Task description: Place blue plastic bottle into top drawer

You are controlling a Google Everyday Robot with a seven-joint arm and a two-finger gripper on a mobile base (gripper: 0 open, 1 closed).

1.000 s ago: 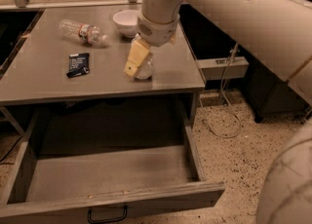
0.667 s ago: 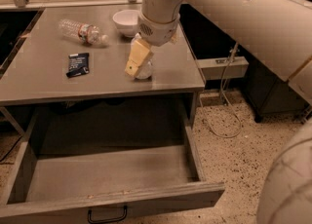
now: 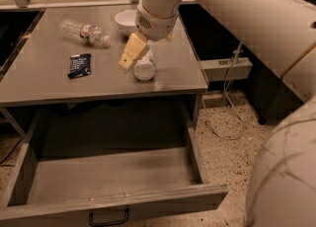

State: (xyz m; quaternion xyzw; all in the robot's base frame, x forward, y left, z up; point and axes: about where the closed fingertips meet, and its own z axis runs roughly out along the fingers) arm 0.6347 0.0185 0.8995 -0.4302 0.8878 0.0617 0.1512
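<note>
Here, in the camera view, the gripper [image 3: 137, 59] is hanging right against the blue plastic bottle [image 3: 145, 69], which is lying near the front edge of the table [image 3: 49, 85]. It is open, not gripping yet. Below the table top is the open top drawer [image 3: 148, 204]. The clear bottle [image 3: 84, 31], white bowl [image 3: 124, 21] and dark packet [image 3: 79, 65] are lying apart, blocking nothing.

**Inspector:** Access to the top drawer [image 3: 113, 176]?

**Arm:** It is standing pulled out under the table [image 3: 44, 80], lying open from above. My gripper [image 3: 137, 62] is hanging at the blue plastic bottle [image 3: 144, 68], table right. The white bowl [image 3: 126, 21] is crowding just behind. The black packet [image 3: 79, 65] and clear bottle [image 3: 84, 31] are lying well left.
</note>
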